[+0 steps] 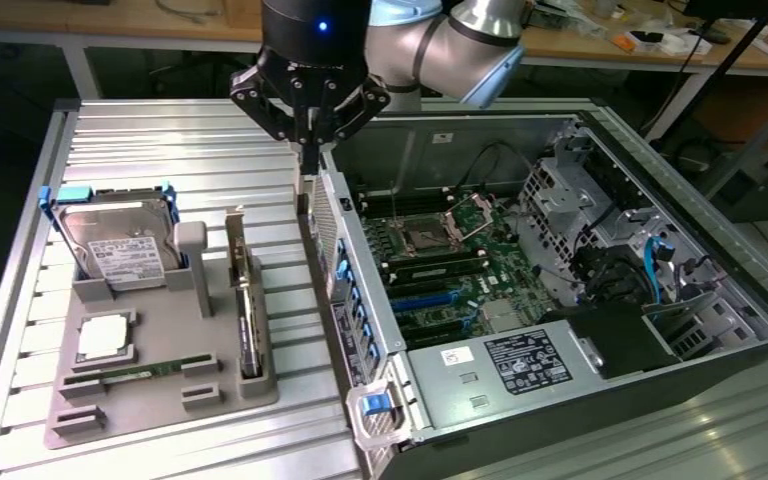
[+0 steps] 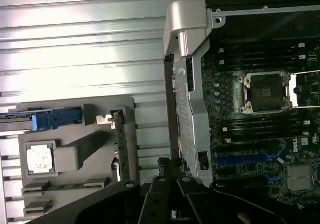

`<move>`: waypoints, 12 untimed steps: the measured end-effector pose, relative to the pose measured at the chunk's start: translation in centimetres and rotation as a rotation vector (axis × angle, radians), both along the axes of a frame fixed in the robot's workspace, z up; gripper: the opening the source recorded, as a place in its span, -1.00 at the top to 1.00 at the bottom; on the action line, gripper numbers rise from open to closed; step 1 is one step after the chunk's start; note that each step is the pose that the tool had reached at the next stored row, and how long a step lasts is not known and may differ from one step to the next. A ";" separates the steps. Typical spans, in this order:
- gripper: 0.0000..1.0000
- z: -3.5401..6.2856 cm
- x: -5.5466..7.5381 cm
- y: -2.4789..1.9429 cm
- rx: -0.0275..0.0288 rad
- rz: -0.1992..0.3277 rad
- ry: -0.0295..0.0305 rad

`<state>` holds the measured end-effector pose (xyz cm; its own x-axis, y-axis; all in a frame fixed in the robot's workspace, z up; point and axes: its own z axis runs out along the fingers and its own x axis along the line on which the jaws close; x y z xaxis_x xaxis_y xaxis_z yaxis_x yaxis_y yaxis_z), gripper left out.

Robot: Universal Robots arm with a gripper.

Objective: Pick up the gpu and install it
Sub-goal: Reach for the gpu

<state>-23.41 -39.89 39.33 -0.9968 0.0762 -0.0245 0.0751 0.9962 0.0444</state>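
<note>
Gpu (image 1: 244, 310) upright in holder (image 1: 157, 398), gripper (image 1: 308, 160) pinched together over case (image 1: 341, 262), exterior view: power supply (image 1: 524, 362)

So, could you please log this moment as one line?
gripper: shut, empty | over rear wall of open metal computer case | dark green gpu card, metal bracket: on edge in grey tray, not yet picked

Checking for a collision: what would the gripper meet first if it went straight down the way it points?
Probably the upper edge of the computer case's rear wall, just beneath the shut gripper, though depth is unclear. The gpu stands in its holder, toward the exterior view's left.
</note>
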 end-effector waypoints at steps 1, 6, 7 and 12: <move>0.79 0.00 -0.1 0.00 0.0000 0.000 0.0000; 0.79 0.00 -0.7 0.00 0.0000 0.000 0.0000; 0.79 0.00 -0.8 -0.01 0.0000 0.000 0.0000; 0.79 -0.01 -1.2 -0.07 0.0001 0.000 -0.0001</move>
<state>-24.61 -39.96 39.32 -0.9968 0.0763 -0.0245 0.0751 0.9962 0.0444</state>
